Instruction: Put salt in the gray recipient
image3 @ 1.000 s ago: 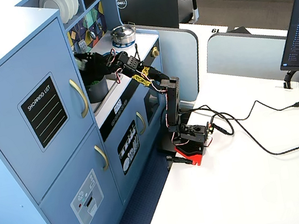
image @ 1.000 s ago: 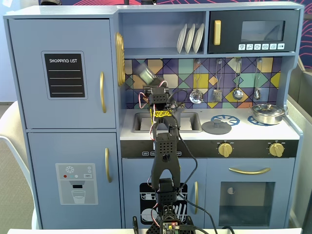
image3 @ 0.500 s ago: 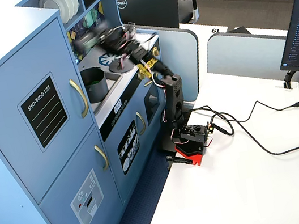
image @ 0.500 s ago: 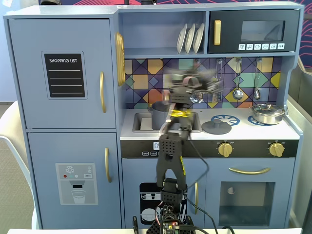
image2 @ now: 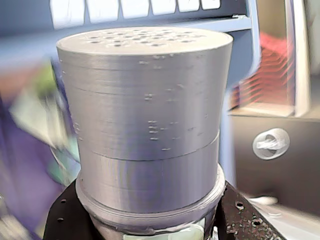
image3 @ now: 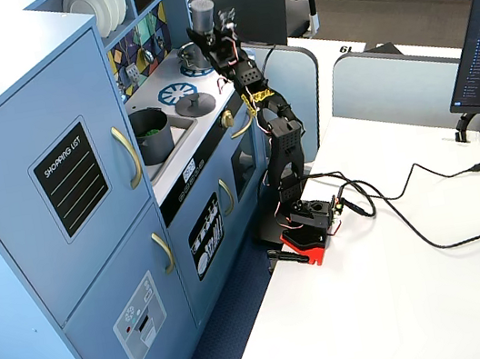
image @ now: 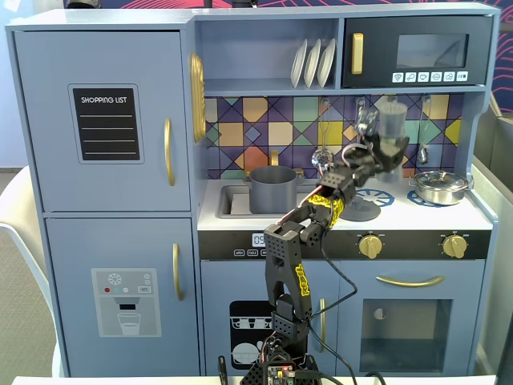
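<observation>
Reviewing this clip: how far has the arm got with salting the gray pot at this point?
Done: the salt shaker is picked up, clamped upright in the gripper and raised above the stovetop; the wrist view shows its perforated top facing up. In hand: carrying it. In a fixed view the gray pot sits in the sink, well left of the shaker. Left: move over the pot and tip the shaker.

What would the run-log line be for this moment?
hand: shut on salt shaker | shaker: lifted, upright, above stove | pot: in sink, left of shaker | salting: not yet
</observation>
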